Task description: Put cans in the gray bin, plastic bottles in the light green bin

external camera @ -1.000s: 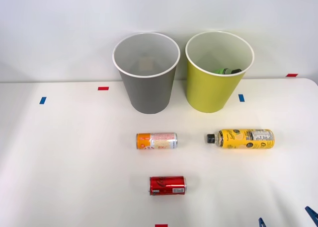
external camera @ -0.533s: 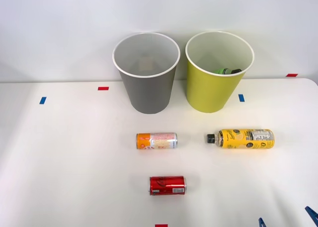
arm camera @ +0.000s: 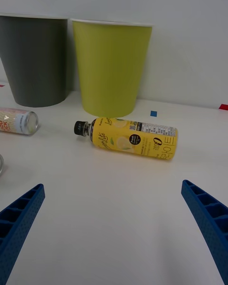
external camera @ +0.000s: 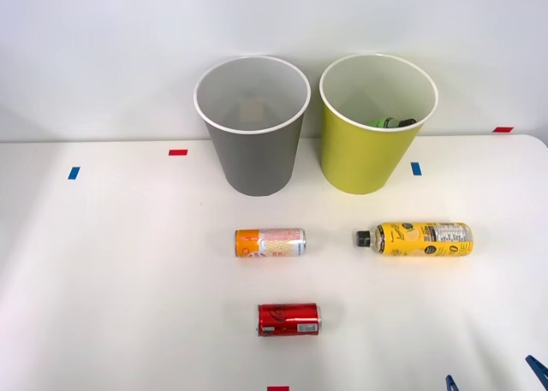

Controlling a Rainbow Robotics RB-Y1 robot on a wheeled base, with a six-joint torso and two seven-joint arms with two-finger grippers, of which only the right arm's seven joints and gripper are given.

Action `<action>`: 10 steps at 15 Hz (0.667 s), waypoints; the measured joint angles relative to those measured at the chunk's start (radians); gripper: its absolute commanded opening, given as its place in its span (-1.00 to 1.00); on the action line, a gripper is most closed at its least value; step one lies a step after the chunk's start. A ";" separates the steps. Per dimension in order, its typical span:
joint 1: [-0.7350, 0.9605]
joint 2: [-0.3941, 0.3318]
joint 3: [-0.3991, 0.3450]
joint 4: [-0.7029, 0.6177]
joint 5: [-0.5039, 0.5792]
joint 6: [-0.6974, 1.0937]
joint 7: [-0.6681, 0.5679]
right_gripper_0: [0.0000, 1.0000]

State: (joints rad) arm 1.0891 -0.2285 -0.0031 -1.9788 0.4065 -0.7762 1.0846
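Note:
The gray bin (external camera: pixel 253 134) and the light green bin (external camera: pixel 371 139) stand side by side at the back of the white table. A green bottle (external camera: pixel 387 123) lies inside the light green bin. On the table lie an orange and silver can (external camera: pixel 271 242), a red can (external camera: pixel 289 319) nearer the front, and a yellow-labelled, black-capped bottle (external camera: pixel 416 239) on its side. My right gripper (external camera: pixel 495 378) is open at the front right corner, well short of the yellow bottle (arm camera: pixel 127 137). In the wrist view its blue fingers (arm camera: pixel 19 218) spread wide with nothing between them.
Small red and blue tape marks (external camera: pixel 177 152) dot the table. A pale wall stands right behind the bins. Open tabletop stretches to the left of the cans and between my gripper and the bottle.

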 measured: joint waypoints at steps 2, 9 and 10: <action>0.000 0.000 0.000 0.000 0.000 0.000 0.000 1.00; 0.000 0.000 0.000 0.000 0.000 0.000 0.000 1.00; 0.000 0.000 0.000 0.000 0.000 0.000 0.000 1.00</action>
State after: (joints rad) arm 1.0891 -0.2285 -0.0031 -1.9788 0.4065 -0.7762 1.0846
